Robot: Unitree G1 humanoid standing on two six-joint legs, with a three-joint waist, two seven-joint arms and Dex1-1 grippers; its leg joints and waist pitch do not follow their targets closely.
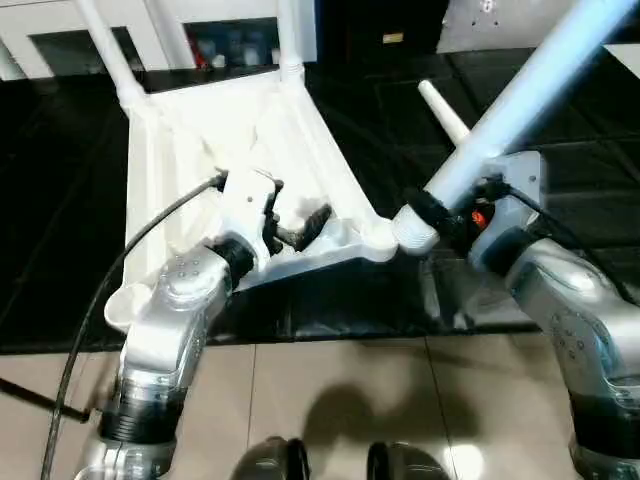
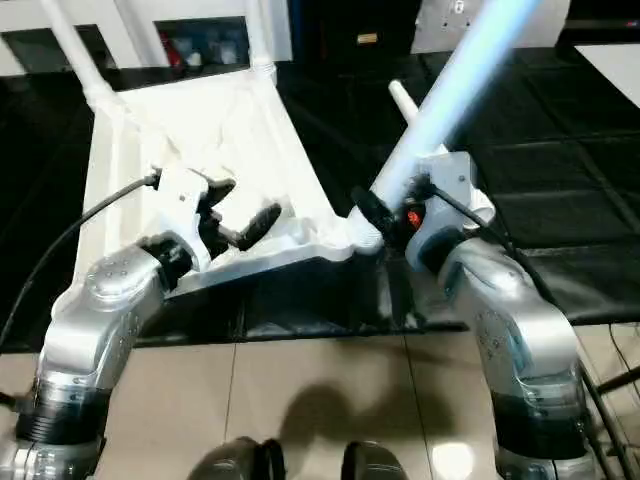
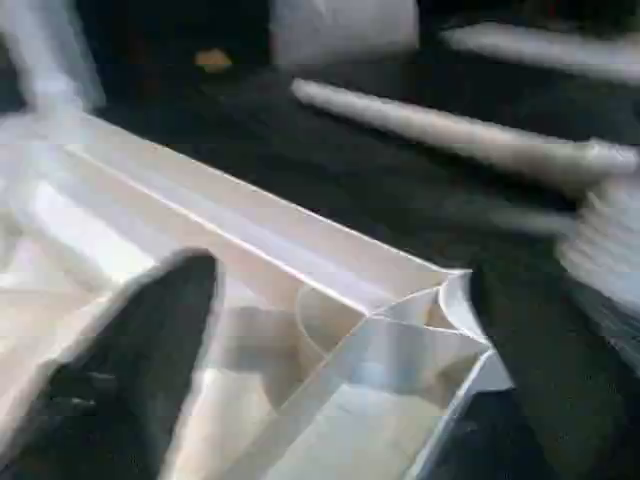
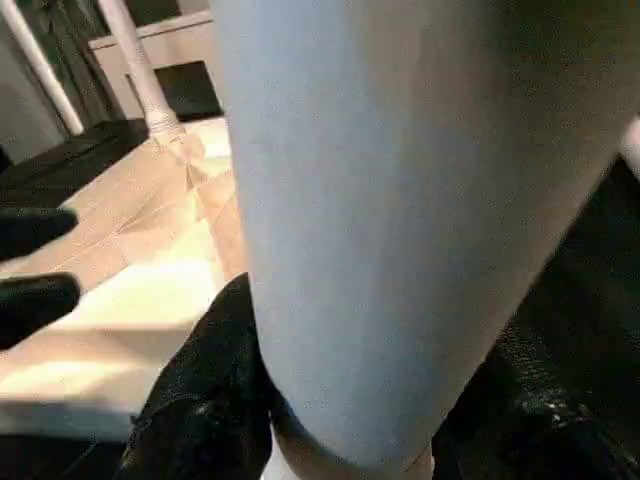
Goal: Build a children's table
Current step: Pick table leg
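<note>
We clench our right tool (image 1: 432,215) on a leg (image 1: 520,100) slanting to upper right, its base at the tabletop's (image 1: 200,150) near-right socket (image 1: 378,238) at centre; left tool (image 1: 300,225) spread, empty over the ribs

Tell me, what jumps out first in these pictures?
A long white leg slants up from the right gripper, which clasps its thick end at the near corner socket of the upturned tabletop. The left gripper hangs open over the top's ribbed underside. Another leg lies loose on the black table.
</note>
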